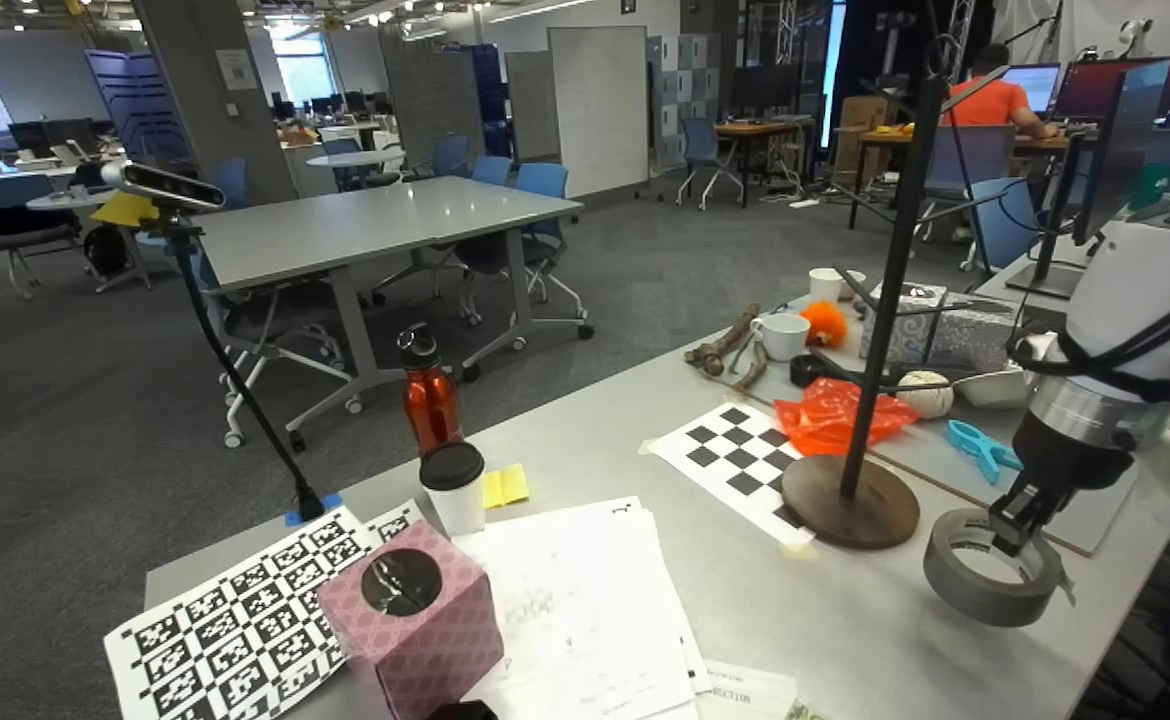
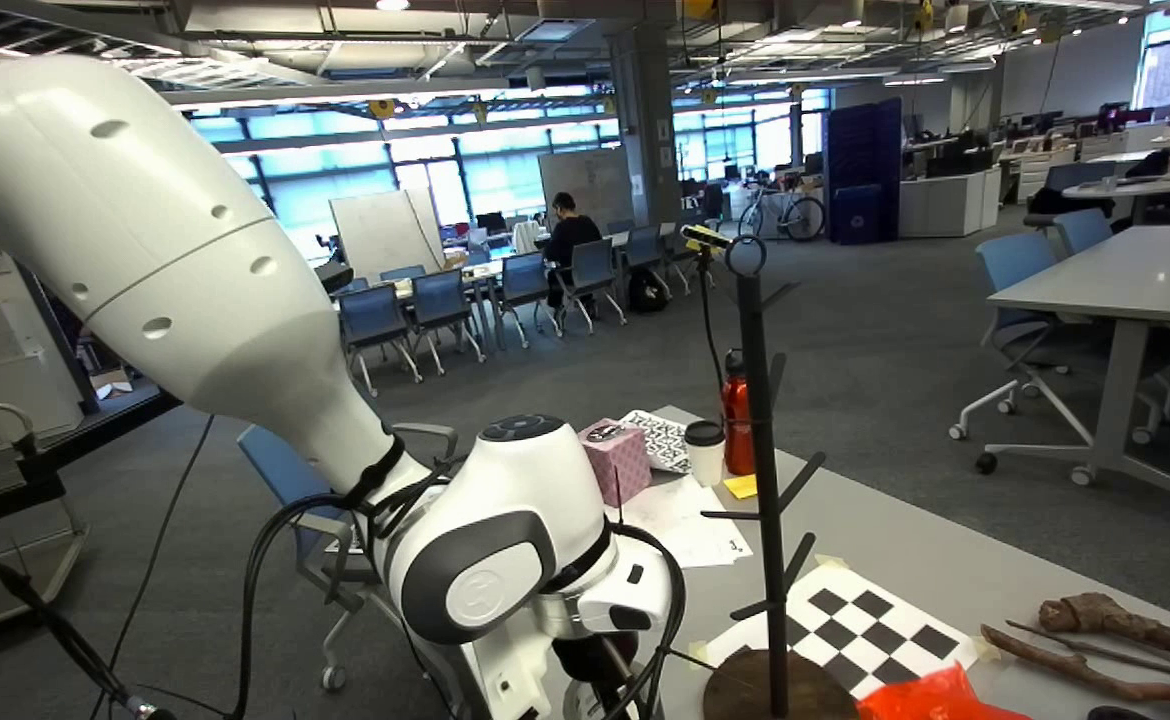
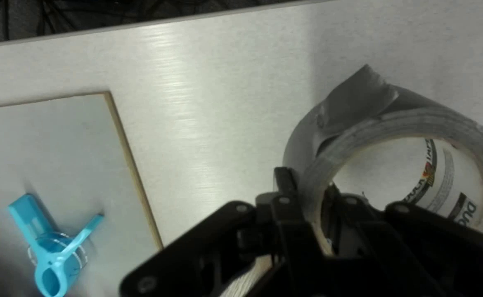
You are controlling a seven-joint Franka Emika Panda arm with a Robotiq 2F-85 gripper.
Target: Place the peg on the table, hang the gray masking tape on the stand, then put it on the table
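The gray duct tape (image 1: pixel 985 600) should handle as a compact, fairly dense roll, light enough to carry yet heavy enough to twist when held by one side; its wound wall looks stiff and unlikely to crush, and the outer face ought to give good friction, perhaps a little tack, while the smoother core (image 3: pixel 448 181) may slip more. The tool (image 3: pixel 309 187) is pinching that wall, one finger in the hole and one outside, which seems the right place to take hold, since most of the hole is left free to pass over an arm of the stand (image 1: pixel 889 290); a deeper bite might curb any swinging. The roll is a dull gray ring with a mottled, layered rim, a loose flap (image 3: pixel 357 99) lifting from its outside, and white inside with dark lettering and a touch of red and yellow. It sits low near the edge of the surface (image 1: pixel 845 620), close to the stand's round brown base (image 1: pixel 875 525), lying roughly flat; whether it touches down I cannot tell. The teal peg (image 3: pixel 53 262) lies well apart, on the gray mat (image 3: pixel 60 148)
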